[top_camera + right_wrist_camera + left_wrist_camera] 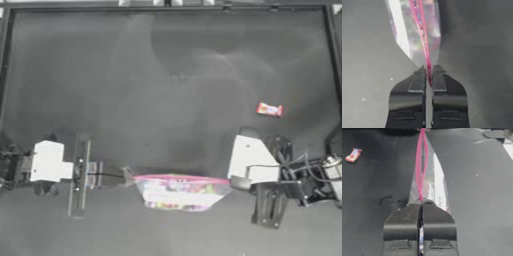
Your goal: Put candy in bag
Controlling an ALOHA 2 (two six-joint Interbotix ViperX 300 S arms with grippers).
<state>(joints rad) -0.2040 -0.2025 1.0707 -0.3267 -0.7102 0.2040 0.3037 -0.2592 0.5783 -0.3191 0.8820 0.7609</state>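
Dark and matte, the tabletop (167,75) fills the top view, with a thin raised border along its far edge and sides. On it lies the small rectangular red-orange wrapped candy (269,109) with whitish marks on its wrapper, flat on the bare surface toward the right side, well apart from everything else; the left wrist view also catches it (353,155) off to one side, slightly tilted. Nearer the front edge, between the two arms, is the clear crinkly plastic zip bag (179,192) with a pink closure strip along its mouth. Through its clear wall a jumble of pink, green, yellow and purple sweets (177,196) shows, gathered in the lower part of the pouch below the strip. The left gripper (127,176) reaches in from the left and is closed tight on the left end of the pink strip; in its wrist view the two dark jaws meet with the strip (421,173) running away from between them. The right gripper (235,182) comes from the right and pinches the other end of the same strip (424,37), jaws nearly touching. The pink strip runs straight between the two grippers.
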